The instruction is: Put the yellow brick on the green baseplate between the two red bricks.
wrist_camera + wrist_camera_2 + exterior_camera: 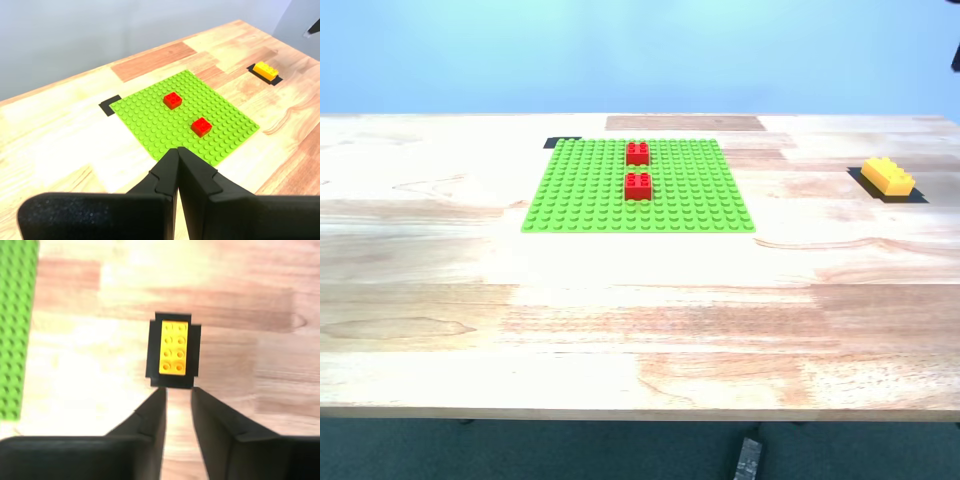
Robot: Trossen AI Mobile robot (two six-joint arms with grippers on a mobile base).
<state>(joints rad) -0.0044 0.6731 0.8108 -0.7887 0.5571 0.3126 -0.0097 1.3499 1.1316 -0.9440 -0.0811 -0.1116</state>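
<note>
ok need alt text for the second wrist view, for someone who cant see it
Looking down past my second gripper, its jaws slightly apart and empty, at the yellow brick lying studs-up on a black patch on the wooden table, just beyond the fingertips. An edge of the green baseplate shows off to one side.

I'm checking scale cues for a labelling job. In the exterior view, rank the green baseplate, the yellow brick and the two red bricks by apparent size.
1. the green baseplate, by far
2. the yellow brick
3. the two red bricks: they look alike, the nearer one only slightly bigger, so no ranking between them.
</note>
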